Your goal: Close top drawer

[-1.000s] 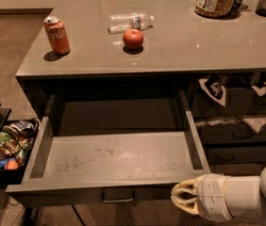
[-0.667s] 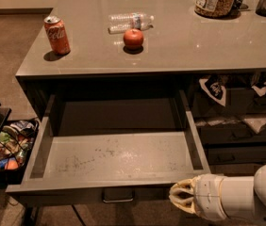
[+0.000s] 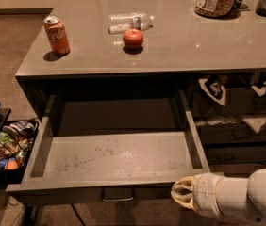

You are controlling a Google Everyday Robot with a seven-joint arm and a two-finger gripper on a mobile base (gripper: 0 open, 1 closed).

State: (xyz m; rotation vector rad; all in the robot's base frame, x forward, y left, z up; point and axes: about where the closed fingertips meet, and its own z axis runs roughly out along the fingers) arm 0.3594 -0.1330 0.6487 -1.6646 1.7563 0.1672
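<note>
top drawer (image 3: 119, 157) open, unmoved | claw (image 3: 178, 195) clenched at front (right corner)

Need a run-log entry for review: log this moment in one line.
top drawer: pulled out | gripper: at its front, right of handle | closed: no

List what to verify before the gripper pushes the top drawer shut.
1. Top drawer stands open, nothing lying on its scuffed floor: ok.
2. Gripper sits low at the drawer front: ok.
3. Gripper touching the front: cannot tell.
4. Push point centred: not ok, it is well right of the pull handle.
5. Soda can, apple and water bottle rest on the countertop, out of the drawer's path: ok.
</note>
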